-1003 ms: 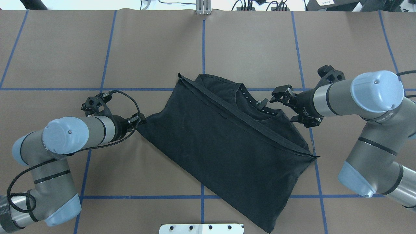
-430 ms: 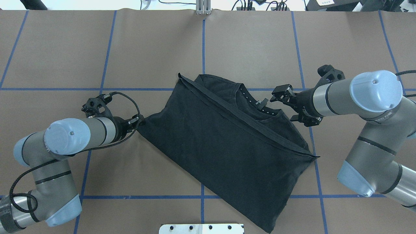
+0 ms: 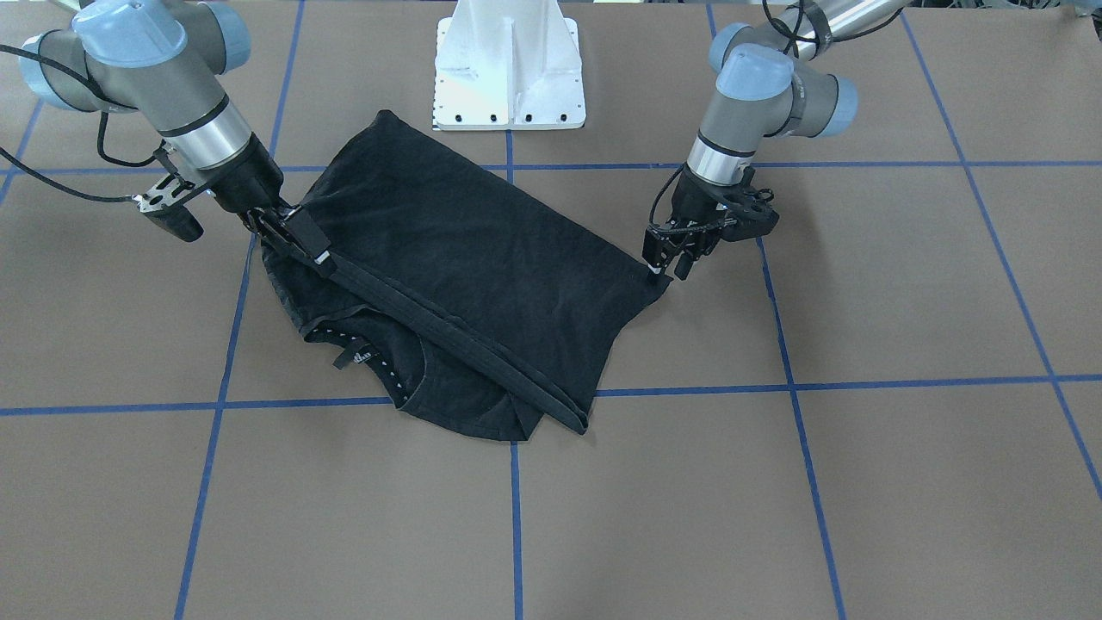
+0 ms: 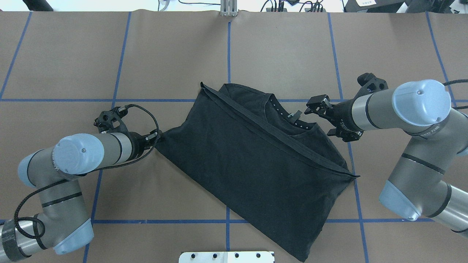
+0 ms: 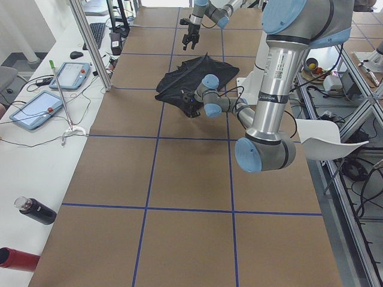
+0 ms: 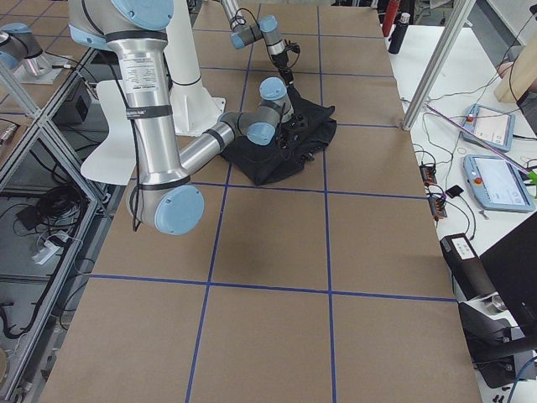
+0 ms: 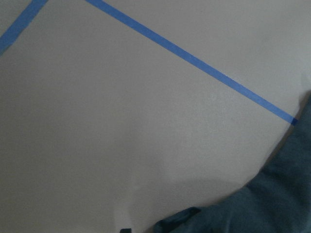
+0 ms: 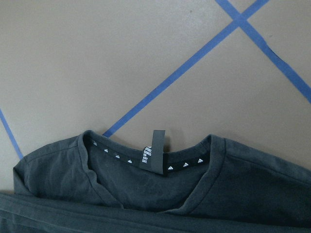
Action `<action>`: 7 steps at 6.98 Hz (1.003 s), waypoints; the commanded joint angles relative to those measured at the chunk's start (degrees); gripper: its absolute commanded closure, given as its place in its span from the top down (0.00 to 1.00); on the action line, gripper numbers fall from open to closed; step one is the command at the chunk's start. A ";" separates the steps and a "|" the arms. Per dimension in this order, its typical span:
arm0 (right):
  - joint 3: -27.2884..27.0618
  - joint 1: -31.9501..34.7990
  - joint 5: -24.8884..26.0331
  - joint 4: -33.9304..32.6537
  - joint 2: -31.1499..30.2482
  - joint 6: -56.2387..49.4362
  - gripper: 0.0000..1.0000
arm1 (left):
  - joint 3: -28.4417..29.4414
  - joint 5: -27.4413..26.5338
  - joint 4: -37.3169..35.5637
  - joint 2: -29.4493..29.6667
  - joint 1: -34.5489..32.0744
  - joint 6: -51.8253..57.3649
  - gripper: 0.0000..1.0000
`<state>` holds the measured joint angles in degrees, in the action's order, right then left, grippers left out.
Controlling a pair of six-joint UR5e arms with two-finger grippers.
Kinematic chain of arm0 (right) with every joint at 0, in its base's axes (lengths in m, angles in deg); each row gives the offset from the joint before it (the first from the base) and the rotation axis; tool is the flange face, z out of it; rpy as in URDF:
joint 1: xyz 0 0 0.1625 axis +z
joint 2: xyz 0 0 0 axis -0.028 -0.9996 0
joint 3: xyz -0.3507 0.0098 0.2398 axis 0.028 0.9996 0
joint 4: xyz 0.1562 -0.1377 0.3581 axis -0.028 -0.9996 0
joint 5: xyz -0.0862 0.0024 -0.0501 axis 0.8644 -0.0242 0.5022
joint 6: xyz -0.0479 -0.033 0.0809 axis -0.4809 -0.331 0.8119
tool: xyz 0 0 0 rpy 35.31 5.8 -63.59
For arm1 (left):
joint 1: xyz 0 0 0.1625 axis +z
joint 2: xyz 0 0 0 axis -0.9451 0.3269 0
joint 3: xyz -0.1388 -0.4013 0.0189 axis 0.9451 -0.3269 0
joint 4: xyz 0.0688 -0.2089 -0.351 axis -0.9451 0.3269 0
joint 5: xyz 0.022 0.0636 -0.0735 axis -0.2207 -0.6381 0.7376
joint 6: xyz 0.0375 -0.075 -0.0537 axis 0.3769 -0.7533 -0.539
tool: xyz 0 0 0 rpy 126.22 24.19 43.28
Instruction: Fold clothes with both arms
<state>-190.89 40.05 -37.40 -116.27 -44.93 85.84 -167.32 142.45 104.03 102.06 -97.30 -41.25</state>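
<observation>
The black T-shirt (image 4: 256, 164) lies folded on the table, its hem band running diagonally and its collar with a tag (image 8: 156, 158) showing at the far right side. No chest print shows. My left gripper (image 3: 668, 263) is low at the shirt's left corner (image 4: 162, 132), fingers slightly apart, touching the tip of the cloth. My right gripper (image 3: 297, 239) hovers just above the shirt's right shoulder beside the collar, looks open and holds nothing. The shirt also shows in the left wrist view (image 7: 272, 199).
The brown table cover (image 4: 285, 54) carries a grid of blue tape lines (image 4: 228, 47). The white pedestal base (image 3: 510, 65) stands at the near edge, close to the shirt's nearest corner. Tablets and cables (image 5: 36, 110) lie on the side bench.
My left arm has shifted slightly, its elbow moving right while the gripper stays at the shirt corner. The right arm and the shirt have hardly moved.
</observation>
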 commanded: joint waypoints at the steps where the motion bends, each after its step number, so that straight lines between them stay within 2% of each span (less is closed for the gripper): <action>1: 0.16 -0.04 0.13 0.00 -0.09 -0.01 1.00 | 0.28 -0.02 0.00 0.07 0.01 0.00 0.57; 4: 0.87 -0.21 0.13 0.00 0.00 -0.01 1.00 | 1.08 -0.02 0.18 0.24 0.10 0.08 0.53; 5: 0.87 -0.30 0.13 0.00 0.00 -0.01 1.00 | 1.16 0.07 0.26 0.33 0.10 0.08 0.48; 6: 0.95 -0.39 0.13 0.00 -0.09 -0.01 1.00 | 2.04 0.07 0.35 1.20 0.10 0.00 0.36; 7: 1.65 -0.82 0.13 0.00 0.00 -0.01 1.00 | 3.00 0.15 0.35 2.00 0.10 0.00 0.10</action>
<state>-189.78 39.57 -37.28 -116.27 -44.96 85.83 -165.28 142.53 104.35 103.23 -97.20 -41.23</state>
